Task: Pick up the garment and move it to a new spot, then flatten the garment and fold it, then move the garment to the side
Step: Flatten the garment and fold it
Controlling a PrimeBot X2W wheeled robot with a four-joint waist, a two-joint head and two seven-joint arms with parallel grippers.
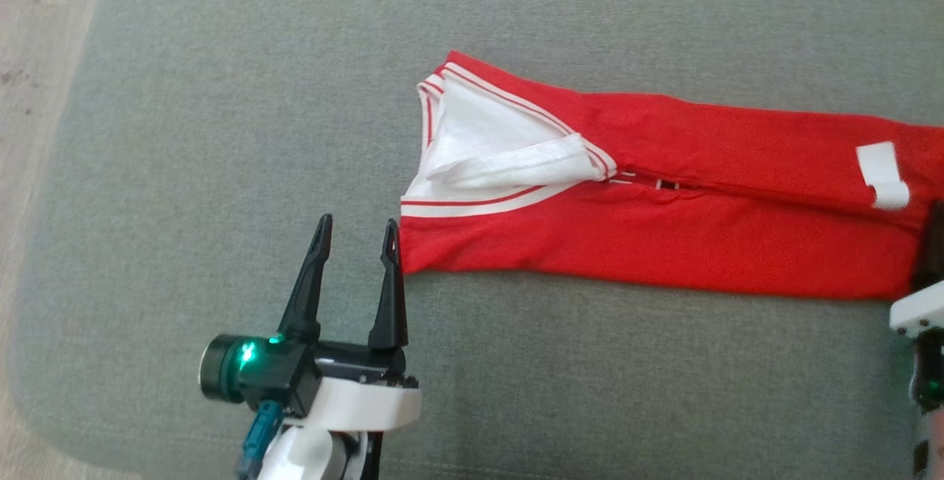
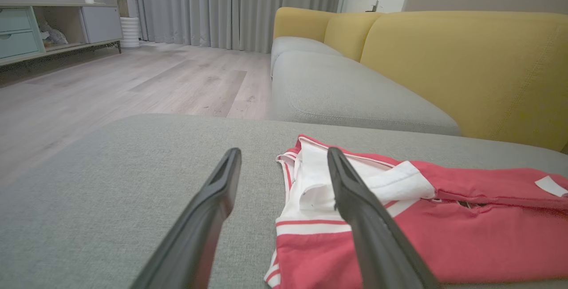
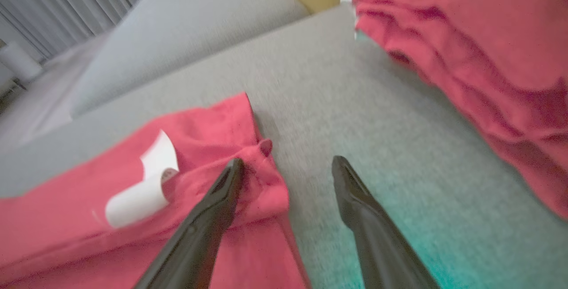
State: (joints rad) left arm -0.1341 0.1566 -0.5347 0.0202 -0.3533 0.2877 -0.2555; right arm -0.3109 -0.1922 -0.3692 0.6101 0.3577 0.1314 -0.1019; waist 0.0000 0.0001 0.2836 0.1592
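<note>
1. The left end effector (image 1: 358, 222) hovers low over the grey cushion (image 1: 221, 133), toward the cushion's near edge. Its two dark fingers stand apart with nothing between them. Its right finger is just beside the near corner of the garment's collar end; whether it touches the cloth I cannot tell.
2. The right end effector (image 3: 288, 160) is at the garment's other end, fingers spread and gripping nothing. One finger lies over a bunched corner of the red cloth and the other is over bare cushion.
3. The red garment (image 1: 664, 237) lies on the cushion as a long folded band. It runs from about the cushion's middle toward its right side, well apart from the left edge.
4. Its white collar (image 1: 487, 141), trimmed with red and white stripes, lies open at the end facing the cushion's left edge.
5. A curled white label (image 1: 881, 174) sits on the band near the right end effector.
6. In the right wrist view more red cloth (image 3: 488, 58) lies farther along the cushion; I cannot tell whether it belongs to the same garment.
7. Beyond the cushion's far edge stands a sofa (image 2: 466, 67) with yellow backs and grey seats.
8. Farther off are the pale wood floor (image 2: 111, 89), grey curtains (image 2: 222, 5) and a low cabinet (image 2: 44, 27).
</note>
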